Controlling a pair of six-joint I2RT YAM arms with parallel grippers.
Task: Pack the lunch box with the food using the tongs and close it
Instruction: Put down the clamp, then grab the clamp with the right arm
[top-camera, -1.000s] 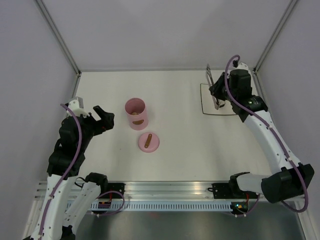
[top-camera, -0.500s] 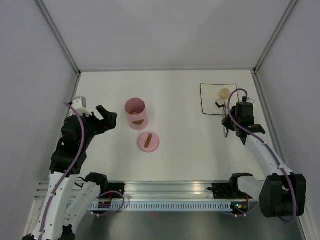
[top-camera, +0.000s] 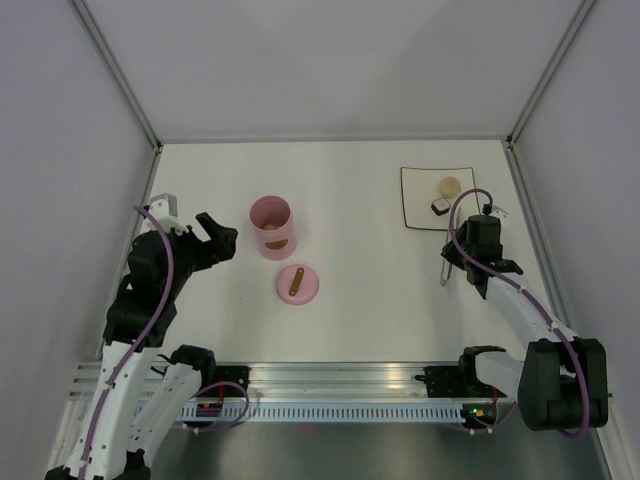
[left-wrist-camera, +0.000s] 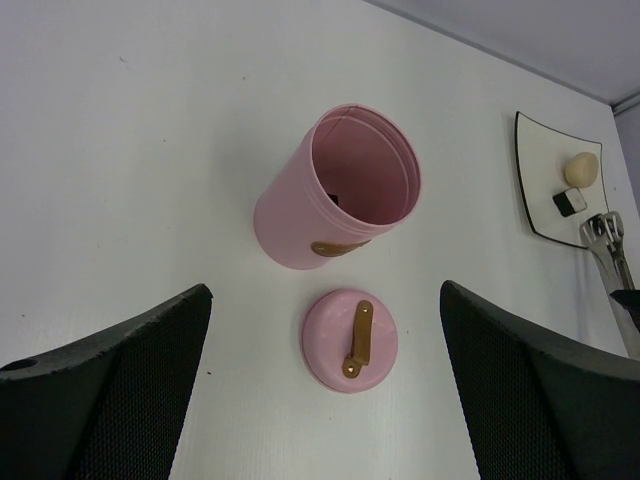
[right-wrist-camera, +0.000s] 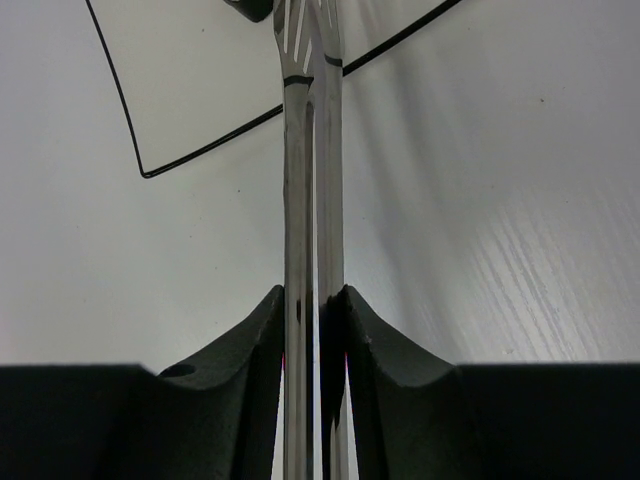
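The pink lunch box (top-camera: 270, 226) stands open and upright left of centre, and a small dark bit shows inside it (left-wrist-camera: 333, 200). Its lid (top-camera: 297, 284) lies flat in front of it, brown handle up (left-wrist-camera: 357, 335). Food sits on the white plate (top-camera: 415, 215): a beige ball (top-camera: 449, 186) and a white-and-black cube (top-camera: 438, 206). My right gripper (top-camera: 468, 233) is shut on the tongs (right-wrist-camera: 312, 200), squeezing their arms nearly together. Their tips reach over the plate's near right corner, beside the cube. My left gripper (top-camera: 216, 238) stands wide open, left of the lunch box and lid.
White walls with metal corner posts (top-camera: 125, 90) enclose the table on three sides. The right wall runs close behind the right arm. An aluminium rail (top-camera: 330, 380) crosses the near edge between the arm bases.
My right gripper has drawn back with the tongs from the plate's far side to just in front of its near right corner. The left gripper has crept slightly toward the lunch box.
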